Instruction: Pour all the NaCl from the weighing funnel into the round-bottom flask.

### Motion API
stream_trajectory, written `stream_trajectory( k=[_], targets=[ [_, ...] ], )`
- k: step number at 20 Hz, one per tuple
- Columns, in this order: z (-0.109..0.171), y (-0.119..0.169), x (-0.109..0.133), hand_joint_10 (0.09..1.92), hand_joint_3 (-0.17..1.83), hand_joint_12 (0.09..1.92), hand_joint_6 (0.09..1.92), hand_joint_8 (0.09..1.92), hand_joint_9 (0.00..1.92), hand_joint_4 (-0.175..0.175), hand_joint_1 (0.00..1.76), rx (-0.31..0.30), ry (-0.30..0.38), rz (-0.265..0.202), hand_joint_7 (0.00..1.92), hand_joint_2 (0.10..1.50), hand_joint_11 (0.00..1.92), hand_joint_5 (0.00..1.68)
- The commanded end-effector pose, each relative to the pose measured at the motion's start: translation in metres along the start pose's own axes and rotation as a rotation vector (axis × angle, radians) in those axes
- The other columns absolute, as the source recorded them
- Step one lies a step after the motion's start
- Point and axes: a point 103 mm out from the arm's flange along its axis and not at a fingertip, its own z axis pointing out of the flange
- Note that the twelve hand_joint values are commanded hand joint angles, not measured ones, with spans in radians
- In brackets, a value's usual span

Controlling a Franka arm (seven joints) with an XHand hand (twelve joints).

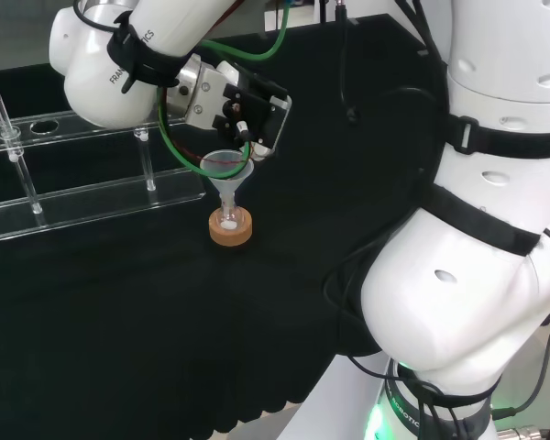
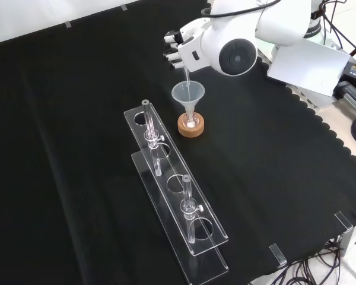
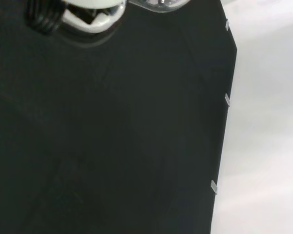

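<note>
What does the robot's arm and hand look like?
The arm is big, white and rounded, with black straps around it and a round grey cap on one joint. Green and red cables loop beside the wrist. The hand is black and white.

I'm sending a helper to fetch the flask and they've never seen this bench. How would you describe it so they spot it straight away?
In the front view, start at the long clear rack lying across the black cloth. Just past its far end, below the hand, stands a cork ring. The small clear flask sits in that ring with a clear funnel in its neck, the one piece of glassware not in the rack or the hand.
</note>
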Motion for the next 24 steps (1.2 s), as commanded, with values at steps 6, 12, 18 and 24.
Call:
stream_trajectory(
  k=[6,12,18,24],
  targets=[
    [-0.0029,-0.0003,0.0021,0.12,0.51,0.87,0.6,0.67,1.31,0.175,1.11,-0.008,-0.067,0.009,0.81,0.73,1.06,1.28],
    [-0.002,0.0009,0.0018,0.12,0.51,0.87,0.6,0.67,1.31,0.175,1.11,-0.007,-0.08,0.01,0.81,0.73,1.06,1.28],
    [-0.0014,0.0009,0.0008,0.12,0.51,0.87,0.6,0.67,1.31,0.175,1.11,-0.012,-0.099,0.01,0.81,0.73,1.06,1.28],
    [-0.0035,0.0008,0.0021,0.11,0.51,0.87,0.6,0.67,1.31,0.175,1.11,-0.017,-0.103,0.011,0.81,0.73,1.06,1.28]
  ],
)
